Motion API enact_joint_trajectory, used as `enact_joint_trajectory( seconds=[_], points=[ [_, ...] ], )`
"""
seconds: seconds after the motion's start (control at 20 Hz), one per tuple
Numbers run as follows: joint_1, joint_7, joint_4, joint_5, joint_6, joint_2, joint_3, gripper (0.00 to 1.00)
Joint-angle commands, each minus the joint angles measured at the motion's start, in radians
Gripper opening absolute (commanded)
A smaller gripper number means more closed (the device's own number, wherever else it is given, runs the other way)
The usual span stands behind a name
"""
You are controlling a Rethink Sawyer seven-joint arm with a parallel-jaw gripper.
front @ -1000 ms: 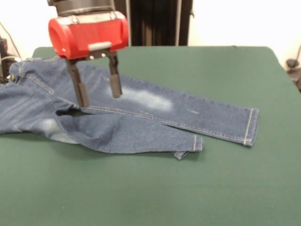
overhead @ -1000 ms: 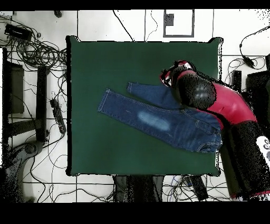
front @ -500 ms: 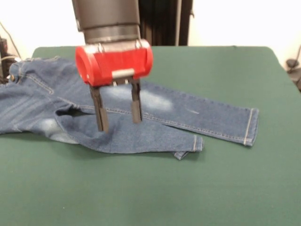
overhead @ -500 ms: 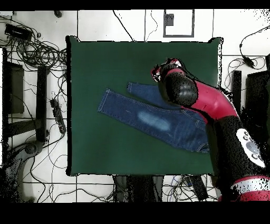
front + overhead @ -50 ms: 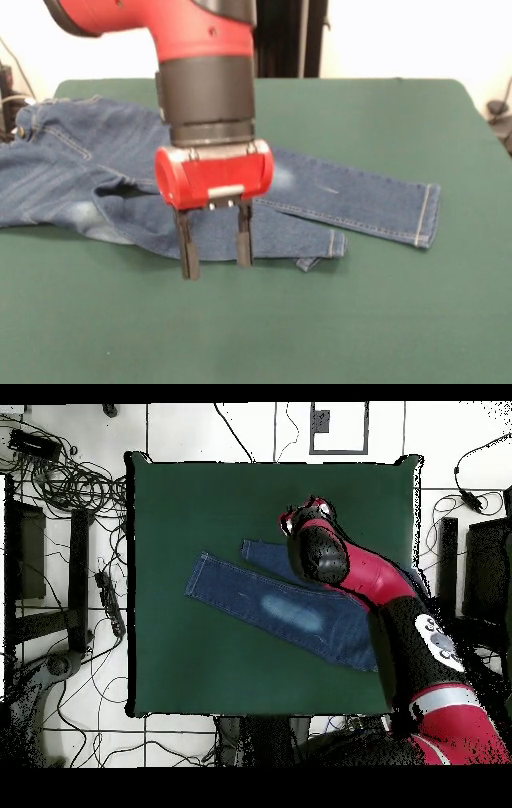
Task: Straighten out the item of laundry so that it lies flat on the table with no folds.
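Moved forward and lower over the last second: red-and-black gripper [image 5: 214, 264], from above the jeans' crotch to the near edge of the folded leg, more of the arm now showing behind it. No shift seen in the cloth itself.

Small pair of blue denim jeans [image 5: 352, 200] with faded whitish patches, spread across the far-left part of the large dark green felt-topped counter [image 5: 320, 336] in the front view. Waist end at the left edge, running out of frame. One leg stretched straight toward the right, hem with orange-tan stitching. Other leg lying in front of it, shorter in view, its cuff turned under at the tip. Dark gap of a fold near the crotch.

Two thin black fingers [image 5: 188, 248] pointing down at a tilt, well apart, nothing between them. Left one in the picture ending over bare felt just in front of the denim edge; right one over the edge of the near leg. Contact with the surface: cannot tell.

Arm pose: wrist tilted, red housing under a black cylinder, red elbow bending off to the upper left.

Overhead: jeans [image 5: 260, 599] lying on a diagonal, arm [image 5: 400, 624] covering the waist end. Cables [image 5: 60, 479] and dark stands on the tiled floor around the counter [image 5: 200, 494].
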Motion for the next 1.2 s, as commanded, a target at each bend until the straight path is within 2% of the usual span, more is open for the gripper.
enact_joint_trajectory(
  seconds=[0.05,0.45,0.9,1.0,1.1,1.2],
  points=[
    [0.057,0.286,0.001,0.056,-0.019,0.063,-0.003,1.0],
    [0.084,0.316,0.028,0.09,0.0,0.053,0.012,1.0],
    [0.093,0.292,0.004,0.127,0.033,0.099,0.022,1.0],
    [0.108,0.286,-0.012,0.145,0.064,0.108,0.007,1.0],
    [0.149,0.278,-0.052,0.183,0.178,0.124,-0.054,1.0],
    [0.172,0.272,-0.079,0.202,0.236,0.141,-0.089,1.0]
  ],
)
